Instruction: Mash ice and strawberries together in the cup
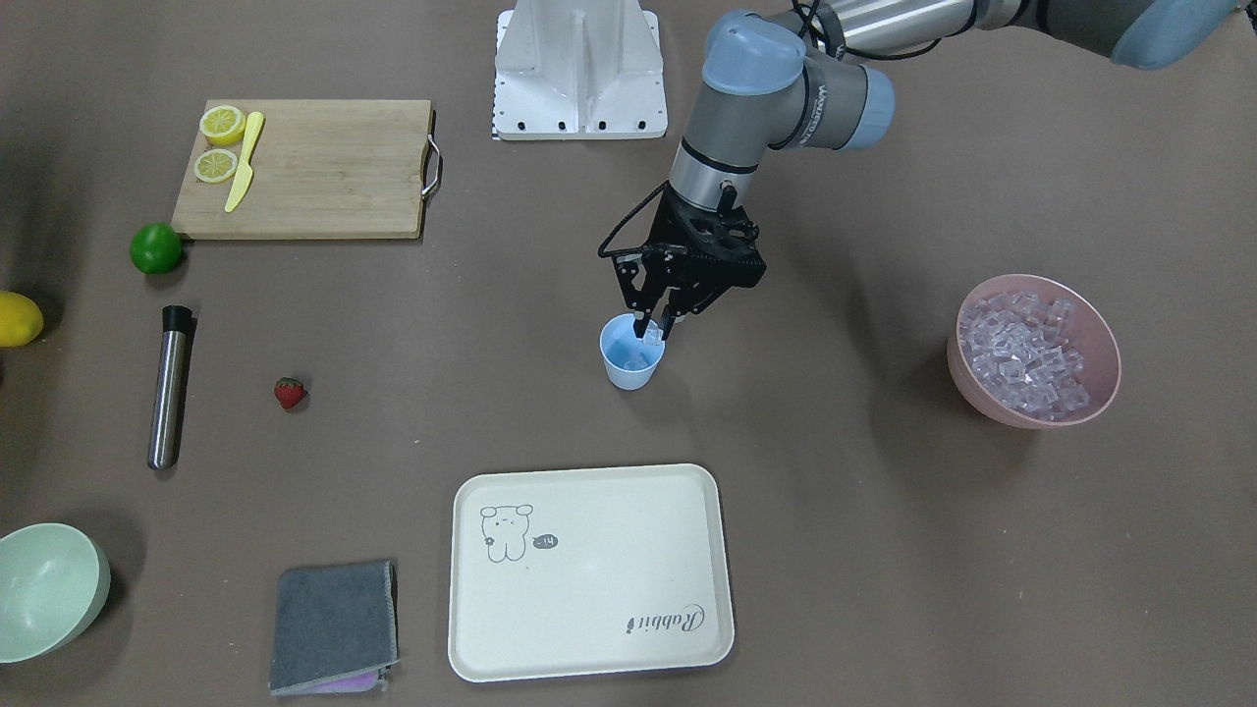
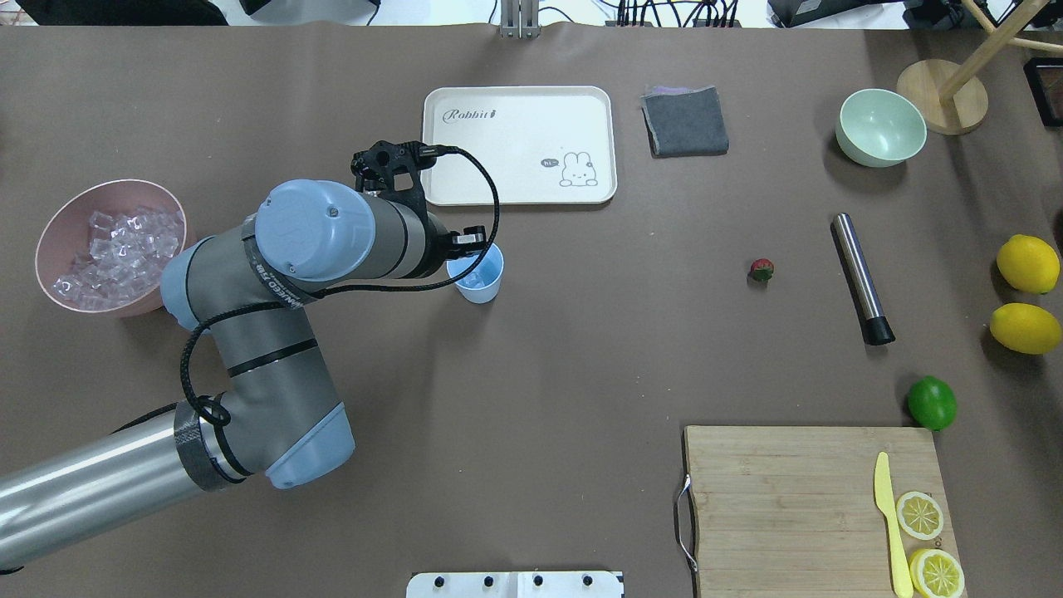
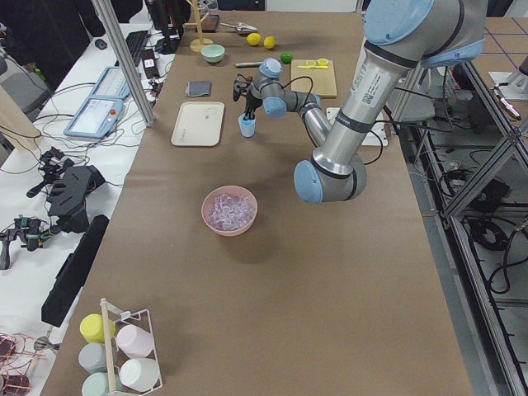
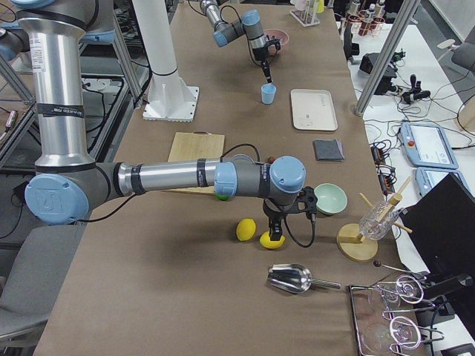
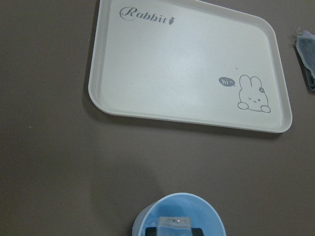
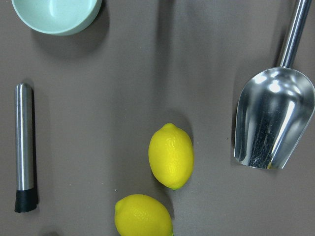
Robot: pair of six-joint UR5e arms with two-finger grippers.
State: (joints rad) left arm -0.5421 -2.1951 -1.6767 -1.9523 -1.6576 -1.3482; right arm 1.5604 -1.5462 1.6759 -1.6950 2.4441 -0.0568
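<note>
Pinching a small clear glassy ice cube (image 5: 174, 222) between the fingers of the left gripper (image 1: 655, 329), closed on it and hanging just over the mouth of the small light-blue tapered plastic cup (image 1: 628, 375), toward the 1 o'clock part of the rim in the front-facing view. Apparently already holding at least one cube in the bottom of the cup.

Listing the rest by the same clock face, centred on the cup:
- Lying well apart at 9 o'clock, bare on the brown table (image 1: 884, 540) and not yet in the cup: small red strawberry with a green leafy top (image 1: 289, 393).
- Lying flat beyond it, also at 9 o'clock: brushed-steel muddler with a black end (image 1: 169, 388).
- Standing well apart at 3 o'clock: round pink bowl (image 1: 974, 388) heaped with clear cubes.
- Lying at 6 o'clock: cream rectangular tray with a rabbit drawing (image 1: 609, 550).

Hanging far off above two yellow lemons (image 6: 171, 155): right gripper (image 4: 273, 226), showing its fingers in no close view, so leaving open or closed impossible to tell.

Hazards, as judged:
- Risking a miss by releasing so near the rim: striking the lip, bouncing out, skittering over the table.
- Risking a tip-over by catching a finger on the rim of a light, nearly empty, unheld cup while descending or lifting away.
- Risking a sideways squirt of the slick cube through uneven loosening of the pinch.
- Risking a spill later by pressing the muddler off-centre without bracing the cup.
- Risking a rolling strawberry under a careless pinch.
</note>
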